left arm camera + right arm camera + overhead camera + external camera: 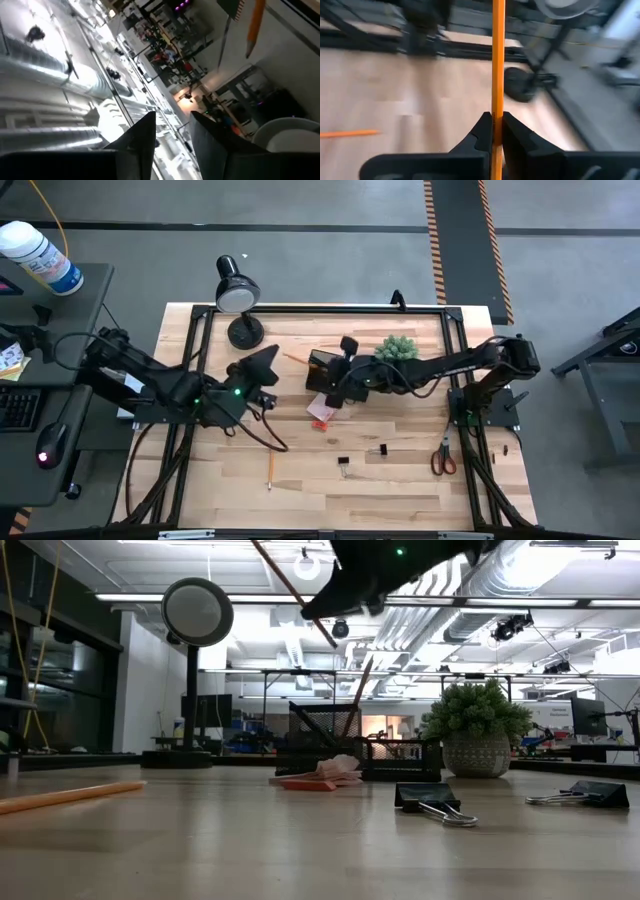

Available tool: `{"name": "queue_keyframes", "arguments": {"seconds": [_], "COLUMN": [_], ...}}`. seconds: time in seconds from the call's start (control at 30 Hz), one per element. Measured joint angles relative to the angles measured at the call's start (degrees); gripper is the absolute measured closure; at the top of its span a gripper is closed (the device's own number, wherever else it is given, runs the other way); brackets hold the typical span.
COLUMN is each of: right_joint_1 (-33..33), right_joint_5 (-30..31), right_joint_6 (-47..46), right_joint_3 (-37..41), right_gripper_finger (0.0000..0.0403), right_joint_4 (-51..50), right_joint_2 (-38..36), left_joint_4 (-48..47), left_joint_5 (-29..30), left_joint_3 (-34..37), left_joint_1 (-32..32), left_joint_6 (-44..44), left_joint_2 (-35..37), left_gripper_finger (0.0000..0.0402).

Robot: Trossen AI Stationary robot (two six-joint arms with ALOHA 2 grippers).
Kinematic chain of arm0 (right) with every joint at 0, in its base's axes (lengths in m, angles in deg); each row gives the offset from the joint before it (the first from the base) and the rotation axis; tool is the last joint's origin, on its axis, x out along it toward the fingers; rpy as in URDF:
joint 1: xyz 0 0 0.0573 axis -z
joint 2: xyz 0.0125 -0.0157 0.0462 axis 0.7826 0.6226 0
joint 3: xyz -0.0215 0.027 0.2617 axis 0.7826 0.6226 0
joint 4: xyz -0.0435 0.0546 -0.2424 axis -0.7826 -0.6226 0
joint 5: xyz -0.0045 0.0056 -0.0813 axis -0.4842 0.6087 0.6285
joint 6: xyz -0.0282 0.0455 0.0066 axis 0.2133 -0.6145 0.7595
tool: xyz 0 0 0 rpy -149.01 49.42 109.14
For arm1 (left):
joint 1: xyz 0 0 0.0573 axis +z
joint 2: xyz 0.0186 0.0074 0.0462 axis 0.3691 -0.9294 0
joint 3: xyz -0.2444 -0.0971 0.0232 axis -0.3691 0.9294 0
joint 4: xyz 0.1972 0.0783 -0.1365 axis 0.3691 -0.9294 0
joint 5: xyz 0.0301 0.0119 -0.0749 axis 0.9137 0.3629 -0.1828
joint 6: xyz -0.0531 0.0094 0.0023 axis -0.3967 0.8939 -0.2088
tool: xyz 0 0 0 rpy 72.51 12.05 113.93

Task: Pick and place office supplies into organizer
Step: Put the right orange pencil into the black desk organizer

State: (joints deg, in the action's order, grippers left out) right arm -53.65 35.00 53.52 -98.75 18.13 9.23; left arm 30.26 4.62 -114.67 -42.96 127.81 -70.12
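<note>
The right gripper (493,131) hangs over the middle of the tabletop (400,490), right at the organizer (322,370), with its jaws clenched on an orange pencil (498,60). In the right wrist view that pencil runs between the two dark fingers, its long axis crosswise to the gripper's own reach. From above, a short orange length of it (295,359) shows just left of the organizer, pointing up and to the left, toward the desk lamp (238,288). In the low view it appears as a thin slanted stroke (292,590) descending toward the right across the gripper overhead.

The left gripper (262,366) is raised above the tabletop, just left of the organizer; its wrist camera looks up at the ceiling. Its jaws stand apart with nothing between the fingers (142,137).

A second pencil (269,470) lies flat on the tabletop near the front edge, its long axis running front to back. A pink sticky-note pad (321,412) lies just in front of the organizer. Two binder clips (344,465) lie further forward, and the red-handled scissors (443,457) lie toward the right edge, blades pointing to the back. The plant ball (397,346) sits right of the organizer.
</note>
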Motion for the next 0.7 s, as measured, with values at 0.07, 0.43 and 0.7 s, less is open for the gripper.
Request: {"name": "queue_keyframes", "arguments": {"seconds": [0.07,0.43,0.7], "right_joint_1": [-0.56,-5.46,-7.06], "right_joint_5": [6.18,38.18,54.84], "right_joint_6": [3.59,19.48,37.79], "right_joint_3": [-3.07,-12.08,-10.07], "right_gripper_finger": [0.0389,0.0389,0.0389], "right_joint_4": [-6.22,-32.42,-31.8], "right_joint_2": [0.0,0.02,3.63], "left_joint_4": [-0.08,-0.19,0.32], "left_joint_5": [0.96,7.64,-8.14], "left_joint_3": [0.0,0.0,0.02], "left_joint_1": [-0.08,-0.08,-0.02], "left_joint_6": [-1.83,-15.12,-22.67], "left_joint_2": [0.66,1.38,5.55], "left_gripper_finger": [0.0293,0.0295,0.0295]}}
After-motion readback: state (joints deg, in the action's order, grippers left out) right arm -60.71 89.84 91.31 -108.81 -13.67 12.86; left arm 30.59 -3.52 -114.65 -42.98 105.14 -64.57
